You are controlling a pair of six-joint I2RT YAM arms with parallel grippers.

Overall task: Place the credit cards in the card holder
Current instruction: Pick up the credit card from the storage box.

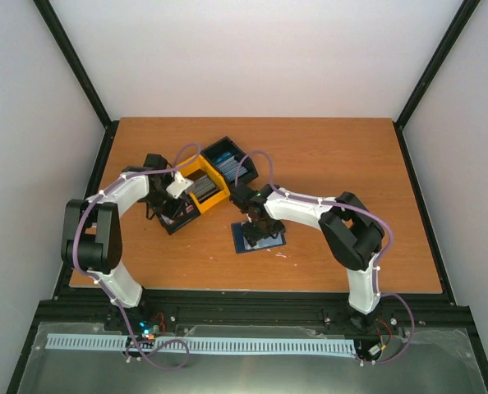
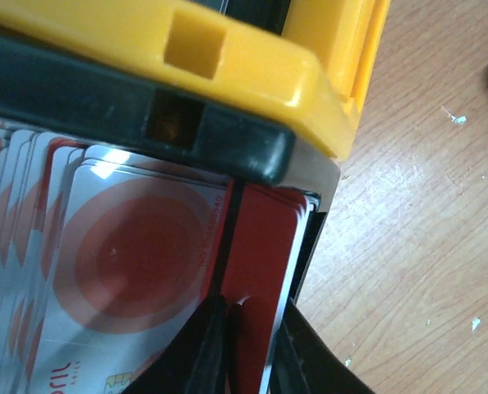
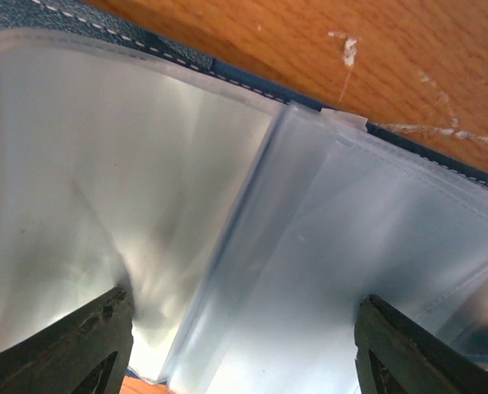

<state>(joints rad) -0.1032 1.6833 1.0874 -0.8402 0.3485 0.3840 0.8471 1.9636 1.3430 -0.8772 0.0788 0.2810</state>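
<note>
The credit cards (image 2: 129, 246), white faces with red circles, stand packed in a small black bin (image 1: 172, 222). My left gripper (image 2: 256, 361) is down in that bin (image 1: 177, 212). Its fingers (image 2: 203, 353) are closing on the last red card (image 2: 260, 238) at the end of the stack. The card holder (image 1: 242, 240) lies open on the table, its clear inner pockets (image 3: 104, 164) facing up. My right gripper (image 3: 244, 353) is open wide and sits low over the pockets (image 1: 259, 230), its fingertips (image 3: 71, 345) at or near the plastic.
A yellow bin (image 1: 204, 185) stands against the black card bin, its rim close above my left fingers (image 2: 252, 57). Another black bin (image 1: 227, 160) with blue contents stands behind it. Bare wood table (image 1: 334, 156) lies to the right and behind.
</note>
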